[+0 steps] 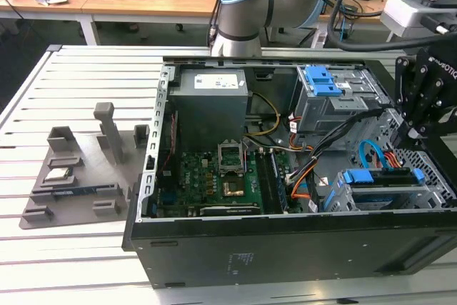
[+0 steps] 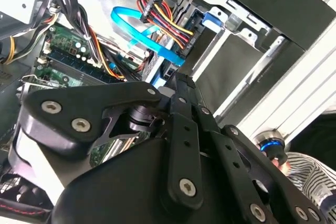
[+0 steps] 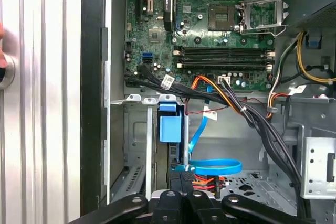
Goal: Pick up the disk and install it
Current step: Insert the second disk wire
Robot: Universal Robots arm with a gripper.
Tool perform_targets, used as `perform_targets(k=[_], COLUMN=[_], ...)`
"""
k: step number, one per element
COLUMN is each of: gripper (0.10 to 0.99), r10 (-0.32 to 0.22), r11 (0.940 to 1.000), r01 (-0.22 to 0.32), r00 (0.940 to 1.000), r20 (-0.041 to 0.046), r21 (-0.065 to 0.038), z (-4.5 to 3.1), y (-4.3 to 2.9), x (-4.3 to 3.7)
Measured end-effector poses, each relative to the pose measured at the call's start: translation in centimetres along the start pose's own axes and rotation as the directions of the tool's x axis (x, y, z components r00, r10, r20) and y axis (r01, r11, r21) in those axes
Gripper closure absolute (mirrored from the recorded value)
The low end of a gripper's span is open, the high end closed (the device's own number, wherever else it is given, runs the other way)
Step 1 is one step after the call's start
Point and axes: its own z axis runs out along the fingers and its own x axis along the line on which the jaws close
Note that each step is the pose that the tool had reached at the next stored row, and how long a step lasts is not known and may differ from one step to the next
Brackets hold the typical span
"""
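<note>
The disk (image 1: 378, 176), framed in blue plastic, sits on edge in the metal drive cage (image 1: 428, 194) at the near corner of the open computer case, on the exterior view's right. Its blue bracket tab (image 3: 169, 124) shows in the first wrist view between the cage rails, and as a blue edge (image 2: 210, 18) in the second wrist view. My black gripper (image 1: 410, 133) hovers just above the cage's end, apart from the disk. Its fingertips (image 3: 181, 176) are pressed together with nothing between them; the gripper (image 2: 177, 80) is shut.
Blue and orange cables (image 1: 371, 155) loop beside the cage. The motherboard (image 1: 214, 180), power supply (image 1: 211, 105) and an upper bay with a blue latch (image 1: 325, 80) fill the case. A grey fixture (image 1: 78, 176) lies left. A striped sleeve (image 2: 310, 174) is near the table edge.
</note>
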Motion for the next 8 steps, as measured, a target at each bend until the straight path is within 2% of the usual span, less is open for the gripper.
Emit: perform_targets(k=[8], gripper=[0.98], r10=[0.0], r11=[1.0], r01=[0.0], r00=[1.0], r20=[0.0001], r21=[0.0], z=[-0.06], y=[0.0], x=[0.0])
